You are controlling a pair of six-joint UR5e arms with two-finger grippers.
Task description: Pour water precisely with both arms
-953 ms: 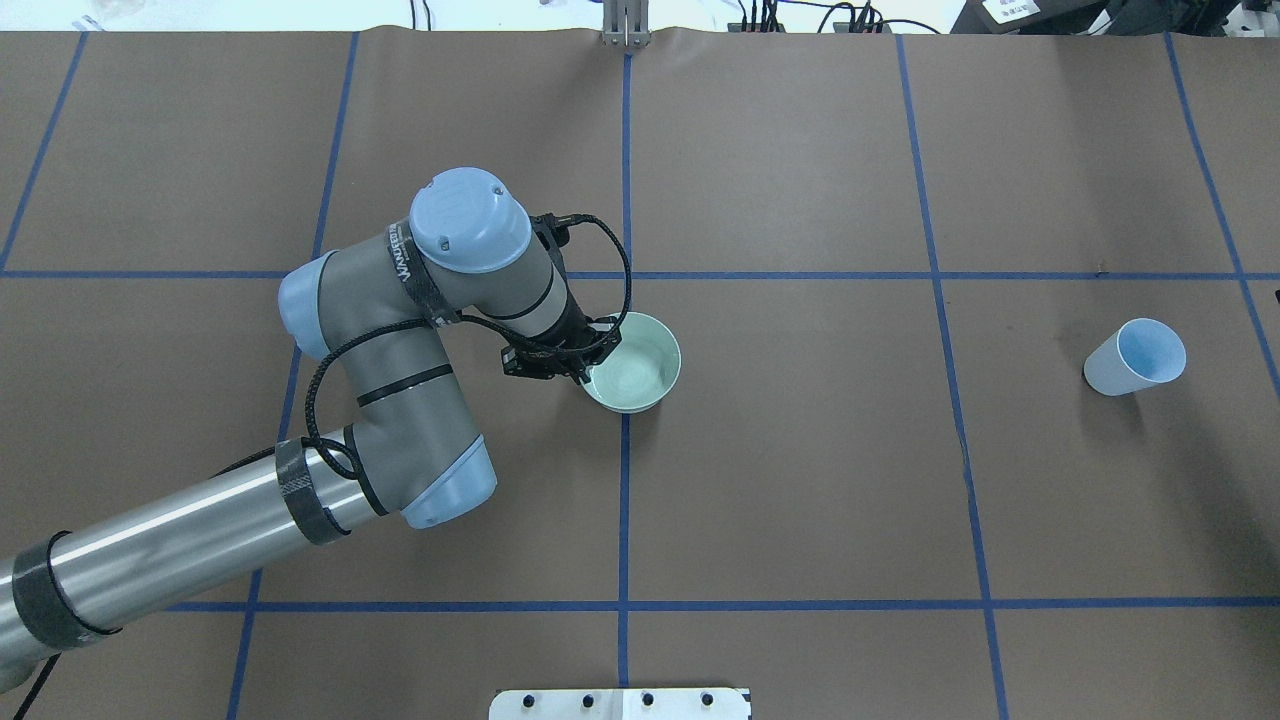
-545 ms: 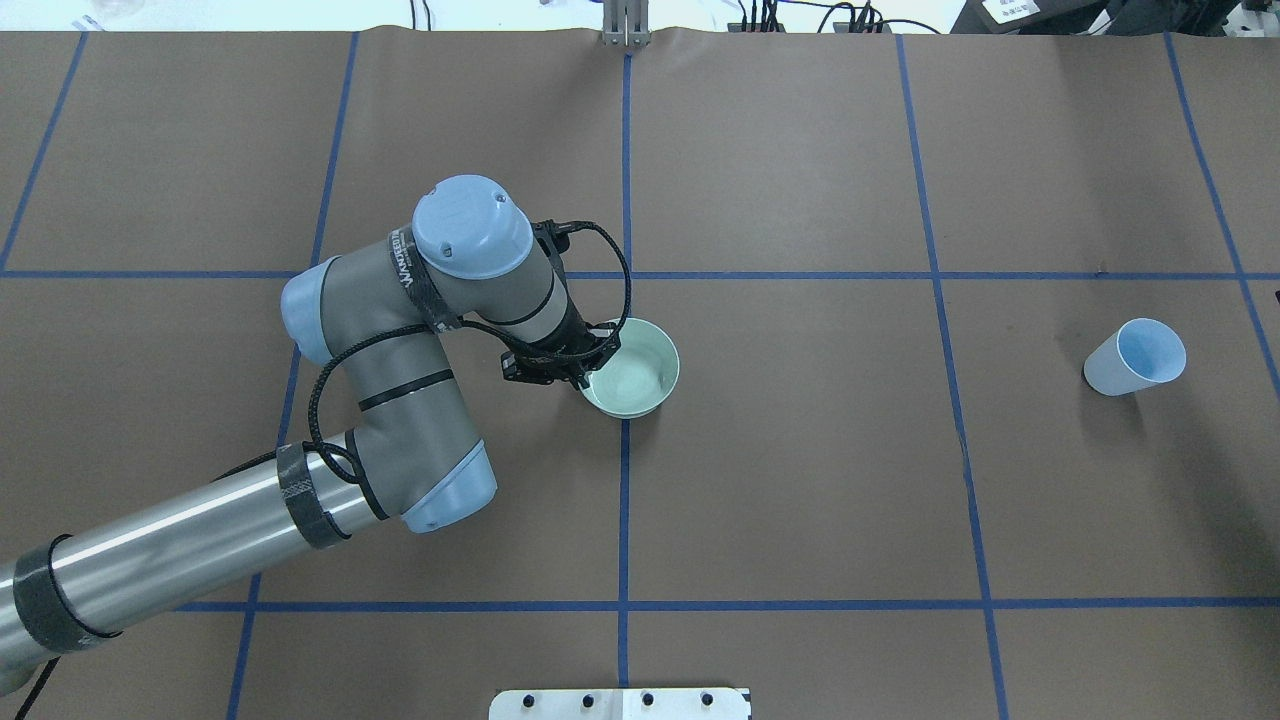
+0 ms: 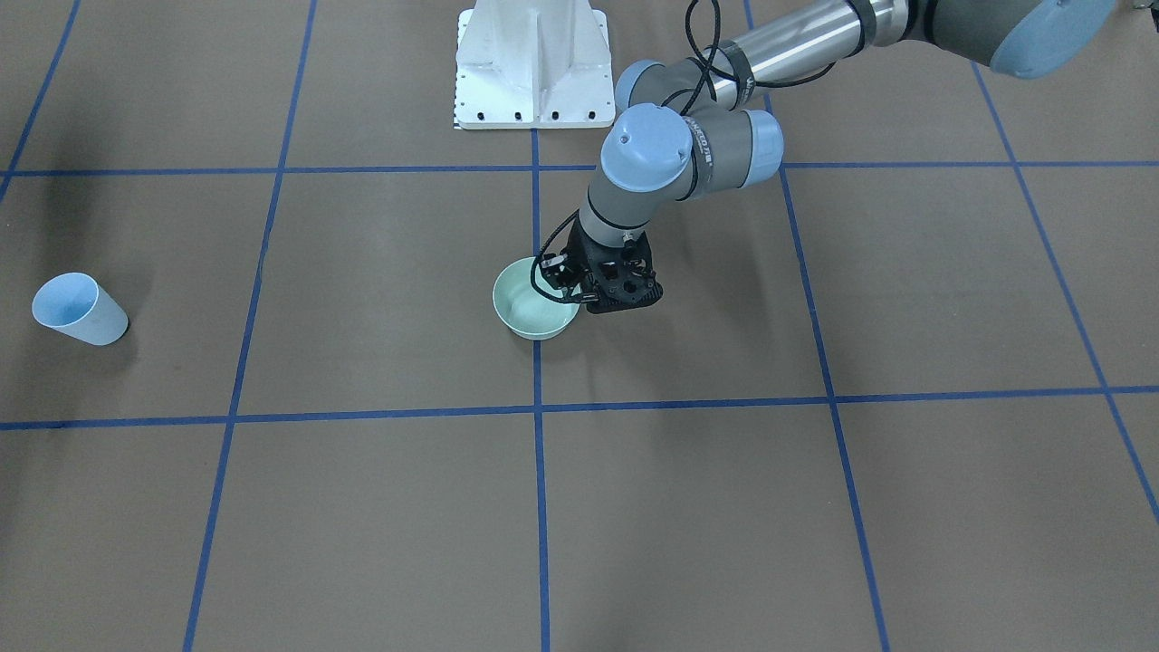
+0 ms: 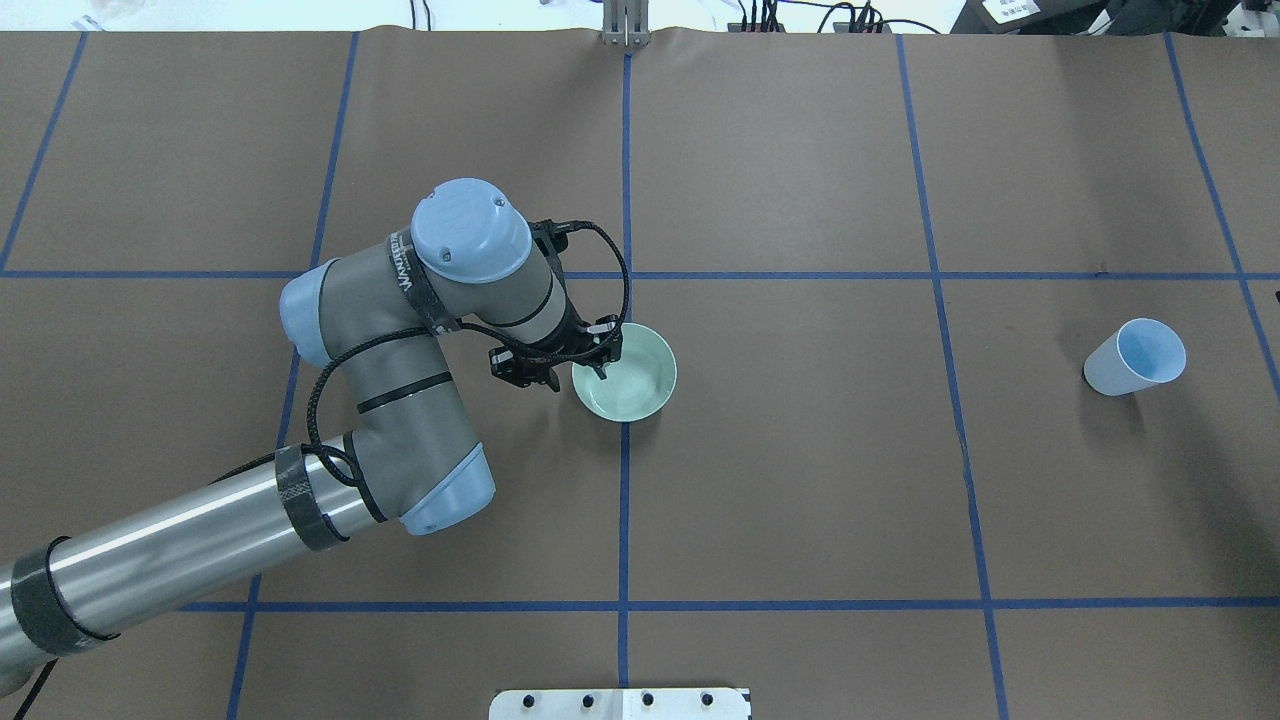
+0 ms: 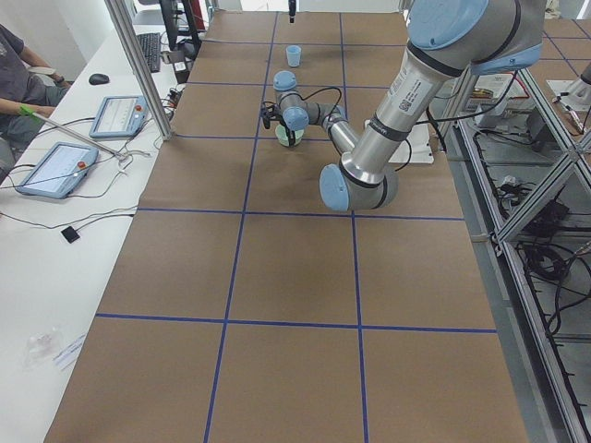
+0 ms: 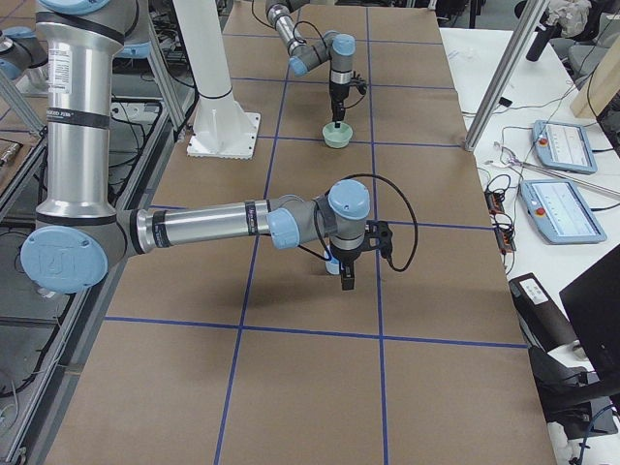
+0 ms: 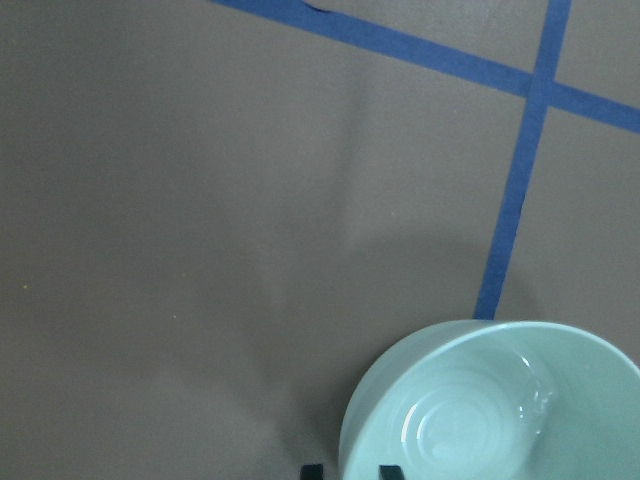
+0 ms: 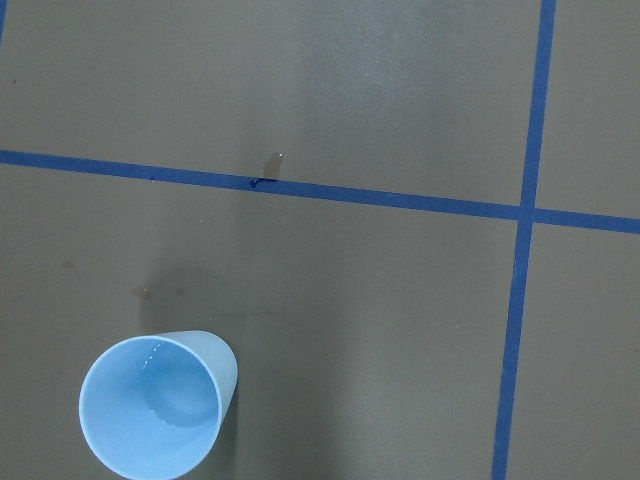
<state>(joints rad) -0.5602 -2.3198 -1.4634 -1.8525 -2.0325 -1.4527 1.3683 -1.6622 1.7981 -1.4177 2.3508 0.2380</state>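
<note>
A pale green bowl stands upright near the table's middle, also in the front view and the left wrist view. My left gripper stands at its left rim, partly open, with one finger inside and one outside; its tips straddle the rim. A light-blue cup stands upright far to the right, also in the right wrist view. My right gripper shows only in the exterior left and right views, by the cup; I cannot tell whether it is open or shut.
The brown table cover has a grid of blue tape lines. The white pedestal base stands at the robot's edge. A side table with tablets and a seated operator lies beyond the far edge.
The left gripper and the bowl have shifted a little to the left and toward the robot. The cup has not moved.
</note>
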